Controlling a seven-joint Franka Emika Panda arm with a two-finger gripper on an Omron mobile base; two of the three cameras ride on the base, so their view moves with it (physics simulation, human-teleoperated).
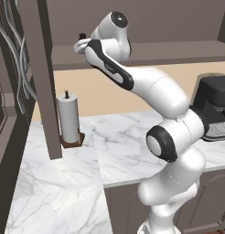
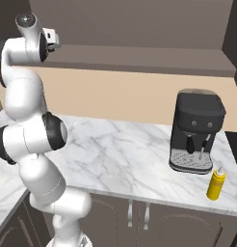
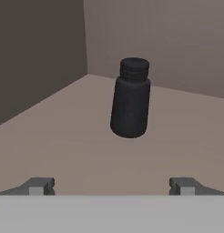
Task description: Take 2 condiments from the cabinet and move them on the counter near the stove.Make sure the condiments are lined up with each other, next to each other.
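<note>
Cabinet (image 3: pixel 50 132) shelf, black bottle (image 3: pixel 130 101), open claw (image 3: pixel 112 185)

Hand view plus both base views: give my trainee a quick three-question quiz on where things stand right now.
1. True or false: the gripper is shut on the black bottle.
2. Where is the yellow squeeze bottle? A) in the cabinet B) on the counter by the coffee machine C) beside the paper-towel roll
3. Which condiment remains in the cabinet?

Key: 1 false, it is open and short of it; 2 B; 3 the black bottle.
</note>
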